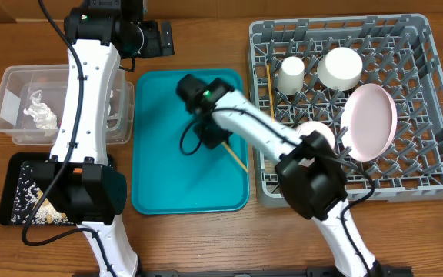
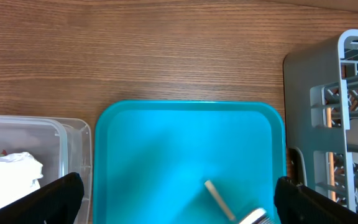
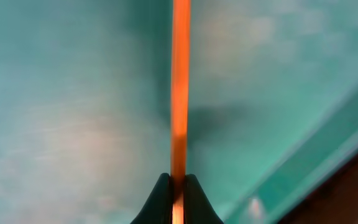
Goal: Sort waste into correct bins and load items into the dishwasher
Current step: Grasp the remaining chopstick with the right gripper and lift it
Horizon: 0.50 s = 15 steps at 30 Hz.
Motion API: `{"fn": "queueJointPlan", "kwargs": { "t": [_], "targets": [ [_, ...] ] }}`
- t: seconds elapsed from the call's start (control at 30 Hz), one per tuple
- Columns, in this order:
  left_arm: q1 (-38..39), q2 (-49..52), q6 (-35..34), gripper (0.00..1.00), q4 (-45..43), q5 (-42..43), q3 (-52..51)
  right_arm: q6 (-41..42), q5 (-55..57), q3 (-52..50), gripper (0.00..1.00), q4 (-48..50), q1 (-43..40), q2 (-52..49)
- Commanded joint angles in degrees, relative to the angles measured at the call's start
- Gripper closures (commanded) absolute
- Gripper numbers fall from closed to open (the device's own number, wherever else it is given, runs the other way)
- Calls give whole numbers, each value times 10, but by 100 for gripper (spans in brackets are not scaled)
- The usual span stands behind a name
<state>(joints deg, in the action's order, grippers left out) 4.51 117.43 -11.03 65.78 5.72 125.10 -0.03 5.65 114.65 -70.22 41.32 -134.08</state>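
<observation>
Right up close, we've got the right jaws pinched fully together on the chopstick (image 3: pixel 180 74), its shaft running straight out from between the tips over the teal tray (image 3: pixel 73 99) (nothing else on that tray that we can see). From above, the stick lies at a slant near the tray's right edge, the rack side. So the step in hand, we'd say, is loading the second chopstick: its twin (image 1: pixel 270 85) sits along the left side of the grey dish rack (image 1: pixel 337 25), with the cup (image 1: pixel 290 73), a bowl (image 1: pixel 338 68) and the plate (image 1: pixel 371 121) among the pegs. Next move, we reckon: set the stick down at the tray's far edge and let go of it there. Further off, the left jaws hang spread wide and empty over the table just beyond the tray's far end. Out left, the clear tub (image 1: pixel 10 85) holds tissue (image 1: pixel 41 114), the black tray (image 1: pixel 10 192) the rice scraps
</observation>
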Motion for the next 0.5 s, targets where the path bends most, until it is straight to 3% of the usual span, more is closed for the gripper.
{"fn": "queueJointPlan", "kwargs": {
  "t": [0.0, 0.2, 0.47],
  "targets": [
    [4, -5, -4, 0, 0, -3, -2, 18, -25, 17, 96, -3, -45, 61],
    [4, -5, -4, 0, 0, -3, -2, 18, -119, 17, 96, 3, -107, 128],
    [4, -5, -4, 0, 0, -3, -2, 19, -133, 21, 96, 0, -202, 200]
  ]
}}
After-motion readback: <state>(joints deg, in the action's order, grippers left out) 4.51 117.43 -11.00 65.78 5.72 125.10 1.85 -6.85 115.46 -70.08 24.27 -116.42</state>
